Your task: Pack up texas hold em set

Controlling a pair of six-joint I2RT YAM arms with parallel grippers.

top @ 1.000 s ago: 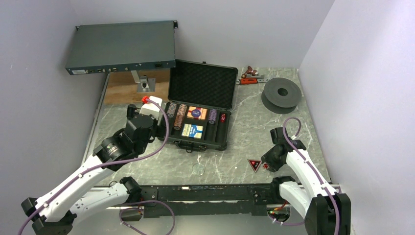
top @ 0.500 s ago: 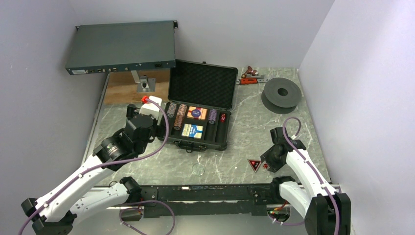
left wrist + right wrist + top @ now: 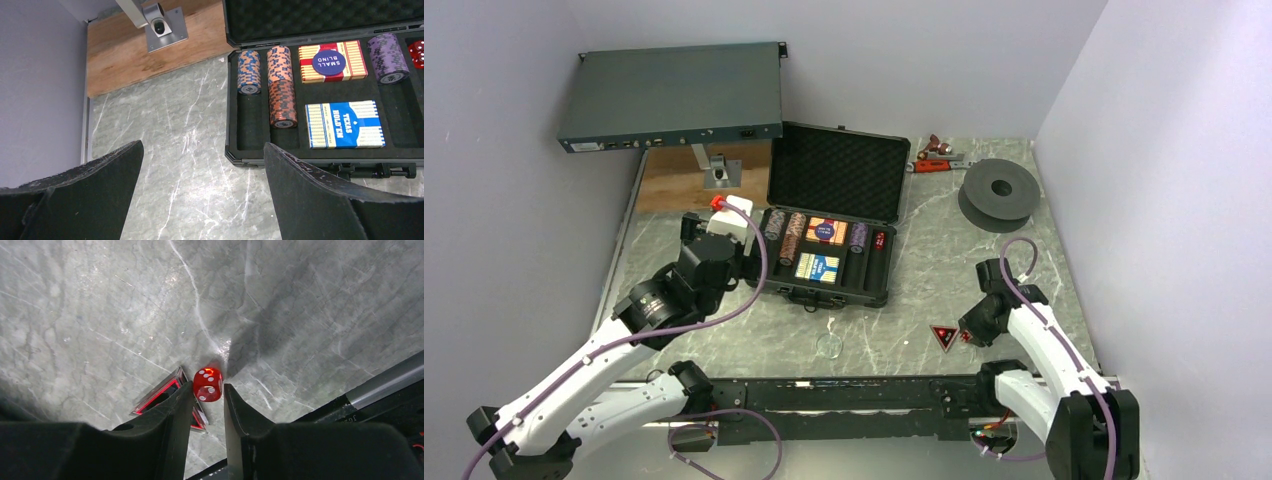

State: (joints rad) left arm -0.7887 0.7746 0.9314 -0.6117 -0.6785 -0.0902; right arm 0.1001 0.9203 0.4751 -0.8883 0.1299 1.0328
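Observation:
The black case point(image 3: 839, 170) lies open mid-table, its foam tray holding striped chip stacks point(image 3: 282, 85), two card decks point(image 3: 345, 124), purple chips point(image 3: 387, 57) and red dice point(image 3: 416, 52). My left gripper point(image 3: 202, 150) hovers wide open over bare marble just left of the case's front corner. At the near right, my right gripper point(image 3: 208, 387) points down at the table, its fingertips pressed on either side of a small red die point(image 3: 208, 384). The triangular black-red marker point(image 3: 162, 396) lies flat right beside the die, partly under the left finger; in the top view this marker point(image 3: 943, 336) sits left of the right gripper point(image 3: 967, 337).
A grey-blue rack unit point(image 3: 672, 95) stands at the back left above a wooden board point(image 3: 694, 180). A black spool point(image 3: 999, 192) and a red tool point(image 3: 936, 160) sit at the back right. A small clear disc point(image 3: 830, 345) lies near the front edge.
My right gripper's jaws have drawn in onto the red die and the wrist has shifted slightly toward the marker. The left arm has not moved.

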